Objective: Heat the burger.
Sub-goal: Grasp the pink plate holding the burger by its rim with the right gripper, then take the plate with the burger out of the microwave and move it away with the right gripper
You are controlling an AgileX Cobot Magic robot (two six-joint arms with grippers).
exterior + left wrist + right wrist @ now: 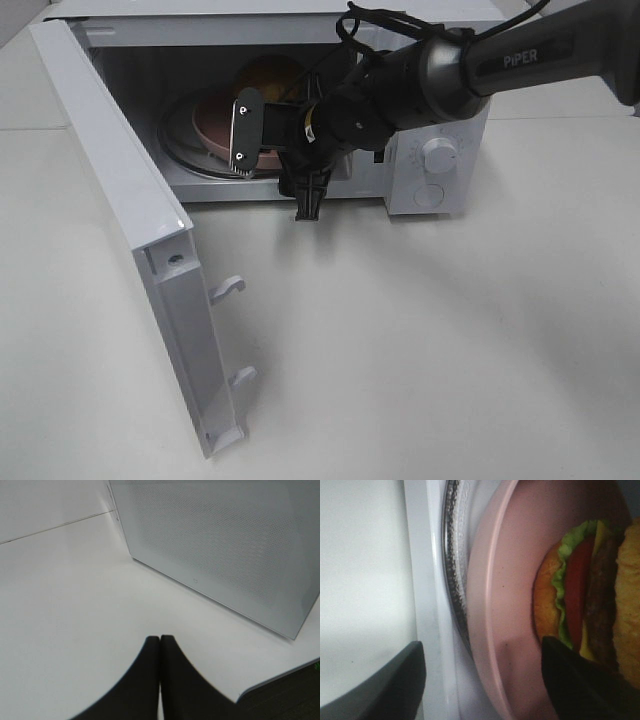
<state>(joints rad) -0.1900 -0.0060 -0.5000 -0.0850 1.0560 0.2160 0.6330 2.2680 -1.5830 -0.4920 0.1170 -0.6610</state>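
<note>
- Two stages look done: the microwave (300, 110) stands open in the upper half of the high view, and the burger (268, 75) sits inside it on a pink plate (205, 125), at the upper centre of the frame.
- In the right wrist view the burger (580, 590) lies on the plate (505, 605), which rests on the glass turntable (452, 555); lettuce, tomato and patty layers show.
- Right end effector (285, 150) is at the oven mouth, centre of the high view, its fingers (395, 685) spread apart with nothing between them; one finger is over the plate, the other over the sill. I judge the load as released.
- Left end effector (160, 680) sits with its fingers pressed together, holding nothing, well above the bench (60, 605) near the outer face of the door (225, 550).
- Still left, by my reading: clear the right arm from the cavity, swing the door (130, 230) shut from its wide-open place at the left of the frame, then set the knobs (437, 155) at the right.
- Roughly half the job remains; heating cannot start with the door open.
</note>
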